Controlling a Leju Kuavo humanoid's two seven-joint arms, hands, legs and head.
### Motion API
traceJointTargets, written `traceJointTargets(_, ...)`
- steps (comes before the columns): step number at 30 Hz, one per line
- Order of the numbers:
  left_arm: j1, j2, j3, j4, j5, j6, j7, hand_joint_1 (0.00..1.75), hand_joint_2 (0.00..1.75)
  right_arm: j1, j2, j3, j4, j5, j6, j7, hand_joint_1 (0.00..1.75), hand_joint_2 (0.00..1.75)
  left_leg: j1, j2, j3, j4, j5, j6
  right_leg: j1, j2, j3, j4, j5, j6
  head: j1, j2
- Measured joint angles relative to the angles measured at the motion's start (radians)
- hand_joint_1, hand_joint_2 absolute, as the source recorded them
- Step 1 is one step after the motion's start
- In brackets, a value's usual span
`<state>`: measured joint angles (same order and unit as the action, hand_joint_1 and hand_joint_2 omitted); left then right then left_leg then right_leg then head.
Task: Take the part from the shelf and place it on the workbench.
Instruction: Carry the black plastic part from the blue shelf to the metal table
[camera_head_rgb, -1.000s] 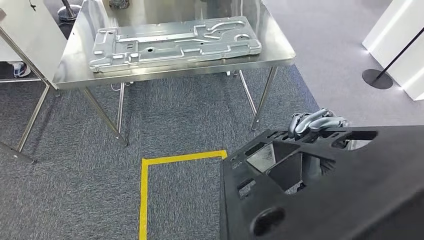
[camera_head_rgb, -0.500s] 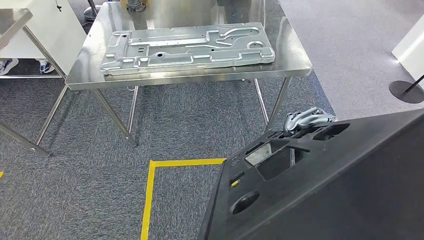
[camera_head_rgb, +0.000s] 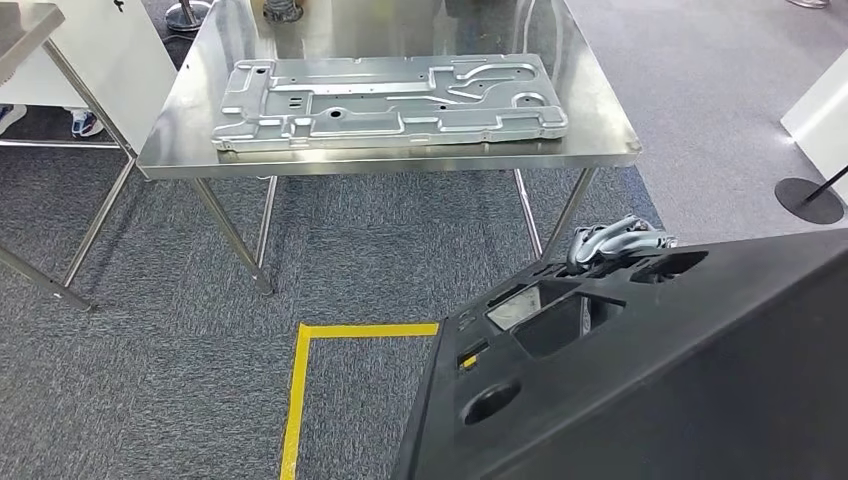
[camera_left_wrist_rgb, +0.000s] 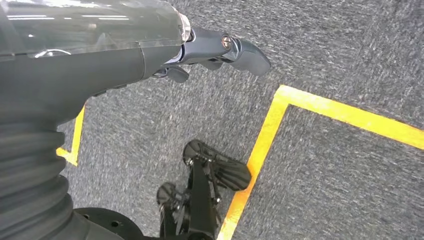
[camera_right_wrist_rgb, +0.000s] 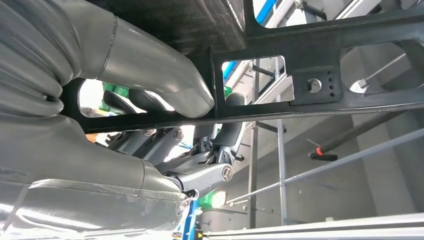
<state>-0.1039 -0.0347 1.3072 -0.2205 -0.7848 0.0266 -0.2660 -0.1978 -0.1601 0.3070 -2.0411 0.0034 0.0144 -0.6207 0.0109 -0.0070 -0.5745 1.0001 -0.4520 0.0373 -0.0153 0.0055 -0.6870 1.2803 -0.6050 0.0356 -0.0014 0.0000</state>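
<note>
Your right hand (camera_head_rgb: 620, 242) grips the large black moulded plastic part (camera_head_rgb: 640, 370), lower right of frame.
Left hand (camera_left_wrist_rgb: 220, 50): fingers loosely apart, holding nothing. Since the earlier frame, the stainless steel workbench (camera_head_rgb: 180, 140) bearing the embossed silver sheet-metal panel (camera_head_rgb: 390, 100) sits lower in view.

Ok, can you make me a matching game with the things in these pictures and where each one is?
Things:
1. silver metal plate
2. black part
3. yellow tape line
4. left hand

Places:
A. stuck on the grey carpet
B. lying flat on the steel table
C. hanging over the floor, holding nothing
D. held by the right hand, fingers hooked over its edge

Pairs: 1-B, 2-D, 3-A, 4-C
</note>
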Motion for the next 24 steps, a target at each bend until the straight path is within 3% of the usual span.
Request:
traceJointTargets(1,0.000,0.000,0.000,0.000,-0.001,0.000,-0.001,0.00,1.75,0.000,0.000,0.000,0.001,0.000,0.000,0.000,1.75,1.75,0.000,-0.001,0.005,0.000,-0.004,0.000,0.000,0.000,-0.016,0.009,0.016,0.000,0.000,0.000)
traceJointTargets(2,0.001,0.000,-0.001,0.000,-0.002,-0.001,-0.002,0.00,1.75,-0.001,0.000,-0.001,0.002,-0.001,0.000,0.000,1.75,1.75,0.000,-0.002,0.012,0.001,-0.009,-0.002,0.000,0.000,-0.010,-0.024,0.052,-0.001,0.000,0.000)
traceJointTargets(4,0.001,0.000,-0.002,0.000,-0.004,-0.004,-0.005,0.00,1.75,-0.002,0.000,-0.003,0.003,-0.002,0.001,-0.001,1.75,1.75,-0.001,-0.005,0.026,0.001,-0.021,-0.007,0.001,0.000,0.045,-0.162,0.136,-0.007,0.001,0.000)
traceJointTargets(5,0.001,0.000,-0.003,0.000,-0.005,-0.006,-0.007,0.00,1.75,-0.004,0.000,-0.004,0.003,-0.003,0.001,-0.002,1.75,1.75,-0.002,-0.005,0.030,0.002,-0.028,-0.012,0.003,0.000,0.069,-0.220,0.158,-0.011,0.000,0.000)
traceJointTargets(7,-0.001,0.000,-0.004,0.000,-0.006,-0.008,-0.011,0.00,1.75,-0.005,0.001,-0.006,0.003,-0.007,0.001,-0.003,1.75,1.75,-0.004,-0.006,0.033,0.002,-0.037,-0.023,0.008,0.001,0.089,-0.268,0.162,-0.020,-0.001,0.000)
traceJointTargets(9,-0.001,0.001,-0.004,0.000,-0.006,-0.008,-0.013,0.00,1.75,-0.006,0.002,-0.009,0.003,-0.012,0.002,-0.006,1.75,1.75,-0.004,-0.005,0.039,0.000,-0.044,-0.034,0.008,0.002,0.094,-0.274,0.156,-0.030,-0.001,0.000)
traceJointTargets(11,-0.002,0.002,-0.005,0.000,-0.006,-0.009,-0.015,0.00,1.75,-0.008,0.001,-0.012,0.003,-0.019,0.003,-0.010,1.75,1.75,-0.002,-0.002,0.031,0.034,-0.063,-0.044,0.004,0.000,0.108,-0.283,0.153,-0.042,-0.003,0.000)
traceJointTargets(12,-0.002,0.003,-0.005,0.000,-0.007,-0.009,-0.016,0.00,1.75,-0.008,0.001,-0.012,0.003,-0.022,0.003,-0.013,1.75,1.75,-0.001,-0.001,0.009,0.082,-0.085,-0.049,0.002,-0.001,0.117,-0.286,0.150,-0.048,-0.005,0.000)
traceJointTargets(14,0.000,0.003,-0.005,0.000,-0.008,-0.010,-0.016,0.00,1.75,-0.007,0.001,-0.012,0.005,-0.028,0.004,-0.020,1.75,1.75,0.001,0.000,-0.070,0.221,-0.137,-0.056,0.003,-0.003,0.129,-0.287,0.138,-0.054,-0.007,0.000)
traceJointTargets(15,0.001,0.003,-0.005,0.000,-0.008,-0.009,-0.016,0.00,1.75,-0.005,0.001,-0.012,0.007,-0.029,0.005,-0.024,1.75,1.75,0.001,0.000,-0.109,0.278,-0.148,-0.058,0.004,-0.003,0.135,-0.286,0.132,-0.054,-0.007,0.000)
traceJointTargets(16,0.003,0.003,-0.005,0.000,-0.008,-0.008,-0.015,0.00,1.75,-0.003,0.001,-0.012,0.010,-0.031,0.006,-0.029,1.75,1.75,0.001,0.000,-0.133,0.301,-0.138,-0.059,0.004,-0.002,0.144,-0.286,0.125,-0.054,-0.007,0.000)
traceJointTargets(17,0.005,0.003,-0.005,0.000,-0.007,-0.008,-0.015,0.00,1.75,-0.001,0.001,-0.012,0.012,-0.033,0.008,-0.034,1.75,1.75,0.001,0.001,-0.136,0.282,-0.106,-0.058,0.004,-0.002,0.155,-0.286,0.116,-0.052,-0.007,0.000)
traceJointTargets(19,0.007,0.004,-0.005,0.000,-0.007,-0.008,-0.015,0.00,1.75,-0.001,0.001,-0.012,0.016,-0.036,0.012,-0.041,1.75,1.75,0.000,0.001,-0.096,0.157,-0.012,-0.050,0.004,-0.001,0.180,-0.287,0.097,-0.048,-0.007,0.000)
traceJointTargets(20,0.007,0.005,-0.005,0.000,-0.007,-0.007,-0.016,0.00,1.75,-0.002,0.001,-0.012,0.018,-0.038,0.014,-0.043,1.75,1.75,-0.002,0.001,-0.071,0.094,0.020,-0.046,0.005,0.000,0.190,-0.287,0.088,-0.043,-0.005,0.000)
traceJointTargets(22,0.008,0.006,-0.005,0.000,-0.007,-0.007,-0.016,0.00,1.75,-0.004,0.001,-0.012,0.021,-0.042,0.016,-0.046,1.75,1.75,-0.008,0.001,-0.046,0.031,0.033,-0.036,0.006,0.001,0.197,-0.288,0.079,-0.032,-0.003,0.000)
traceJointTargets(24,0.008,0.008,-0.005,0.000,-0.008,-0.007,-0.016,0.00,1.75,-0.004,0.000,-0.012,0.022,-0.045,0.015,-0.048,1.75,1.75,-0.009,-0.001,-0.037,0.018,0.021,-0.024,0.006,0.002,0.199,-0.286,0.079,-0.019,-0.002,0.000)
